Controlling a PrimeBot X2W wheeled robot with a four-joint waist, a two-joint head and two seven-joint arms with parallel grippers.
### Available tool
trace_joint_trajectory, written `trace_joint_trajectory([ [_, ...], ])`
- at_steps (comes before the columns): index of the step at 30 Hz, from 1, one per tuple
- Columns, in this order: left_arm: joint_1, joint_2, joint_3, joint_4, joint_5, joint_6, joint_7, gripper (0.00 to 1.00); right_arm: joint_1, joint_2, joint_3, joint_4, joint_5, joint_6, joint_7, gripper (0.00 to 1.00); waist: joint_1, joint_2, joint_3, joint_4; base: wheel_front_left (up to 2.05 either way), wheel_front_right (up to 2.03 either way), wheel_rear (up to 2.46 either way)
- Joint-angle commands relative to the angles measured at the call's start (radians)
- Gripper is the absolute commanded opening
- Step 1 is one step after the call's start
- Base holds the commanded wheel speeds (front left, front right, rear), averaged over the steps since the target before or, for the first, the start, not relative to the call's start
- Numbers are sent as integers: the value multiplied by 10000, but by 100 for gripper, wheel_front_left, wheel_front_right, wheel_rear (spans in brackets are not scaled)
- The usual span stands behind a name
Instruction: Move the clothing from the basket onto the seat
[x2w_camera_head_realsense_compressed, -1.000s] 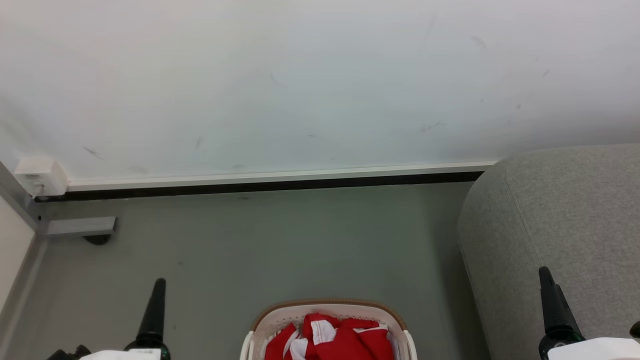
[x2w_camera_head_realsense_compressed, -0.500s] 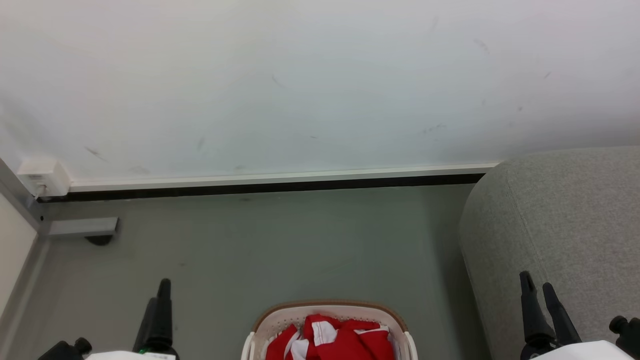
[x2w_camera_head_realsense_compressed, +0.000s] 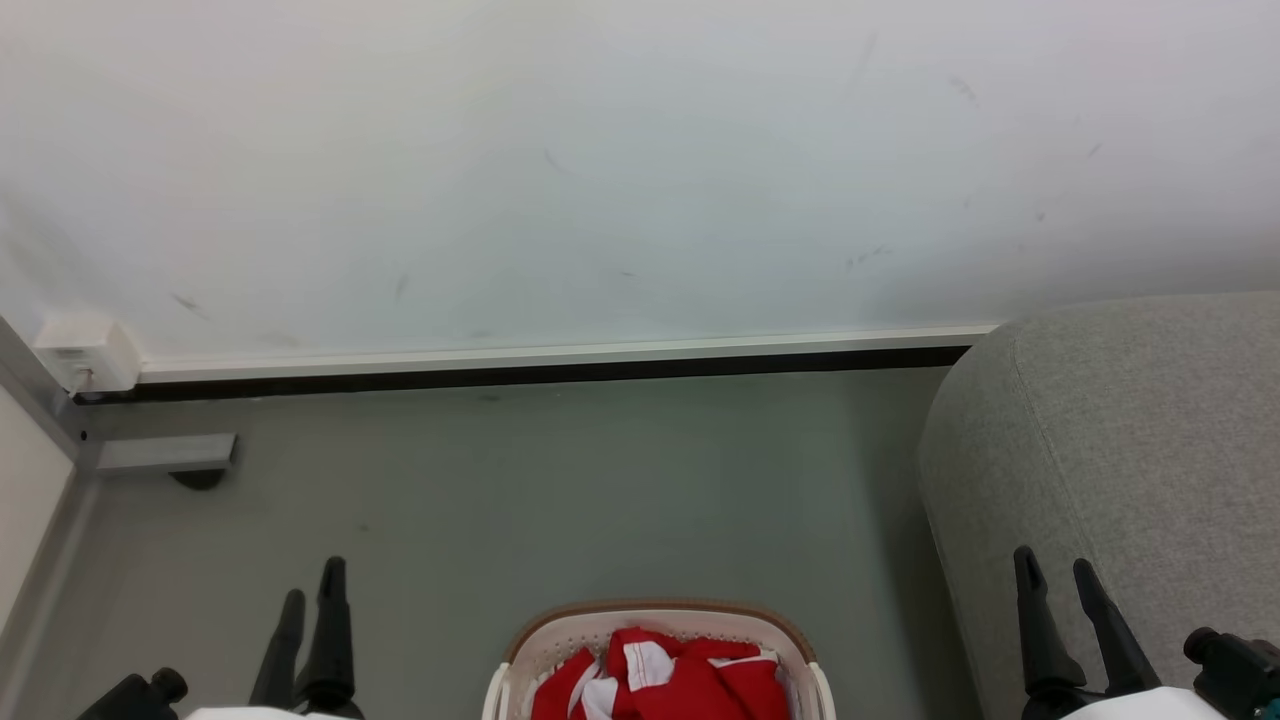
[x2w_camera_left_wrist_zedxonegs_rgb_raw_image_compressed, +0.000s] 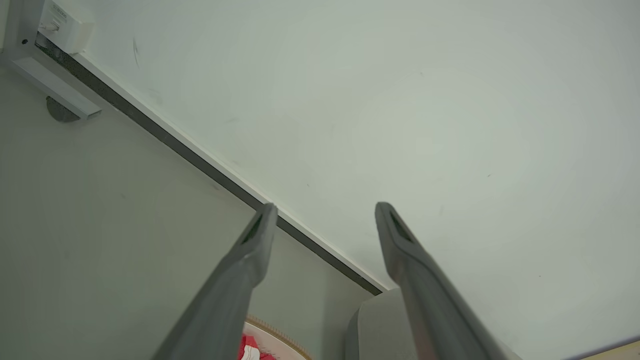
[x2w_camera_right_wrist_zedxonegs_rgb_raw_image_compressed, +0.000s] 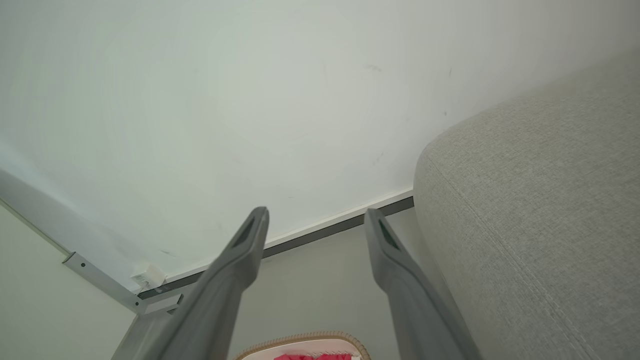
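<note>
Red clothing with white trim is lying heaped in the basket, which is sitting on the floor at the bottom of my head view, between my two grippers. The seat is standing to my right, near the basket but apart from it. No garment is showing on the part of it I am seeing, so I am judging the job as not yet begun.

My left gripper is hanging over the floor with its fingers parted and nothing between them. My right gripper is likewise spread and bare, its tips showing against the seat's side.

I am worrying about three things:

- **Rim:** the basket's near half is falling outside my head view, so reaching down I am risking a finger striking the rim or snagging a perforated wall, and the light basket tipping or sliding.
- **Tangle:** the garments are looking tangled, so in lifting one I am risking dragging another over the rim onto the floor.
- **Seat:** my right arm is working close to the seat, so in swinging inward or back I am risking scraping its fabric
</note>
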Motion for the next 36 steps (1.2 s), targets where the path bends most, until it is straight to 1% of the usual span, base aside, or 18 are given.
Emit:
trace_joint_trajectory([
  [1, 6, 85, 28, -164, 411, -49, -149, 100, 15, -121, 34, -103, -397, -11, -109, 100, 0, 0, 10, 0, 0, 0, 0],
  [16, 204, 96, -167, -325, 2374, -67, -562, 100, 168, -135, 72, -179, -2020, -14, -526, 100, 0, 0, 48, 32, 0, 0, 0],
  [21, 279, 193, -314, -330, 2953, -70, -686, 100, 212, -139, 5, -195, -2465, -15, -656, 100, 0, 0, 62, 53, 0, 0, 0],
  [30, 423, 465, -521, -389, 3853, -70, -902, 100, 327, -144, -272, -126, -2970, -16, -876, 100, 0, 0, 22, 107, 0, 0, 0],
  [36, 498, 523, -579, -464, 4318, -74, -1003, 100, 362, -148, -361, -85, -3223, -17, -971, 100, 0, 0, 17, 128, 0, 0, 0],
])
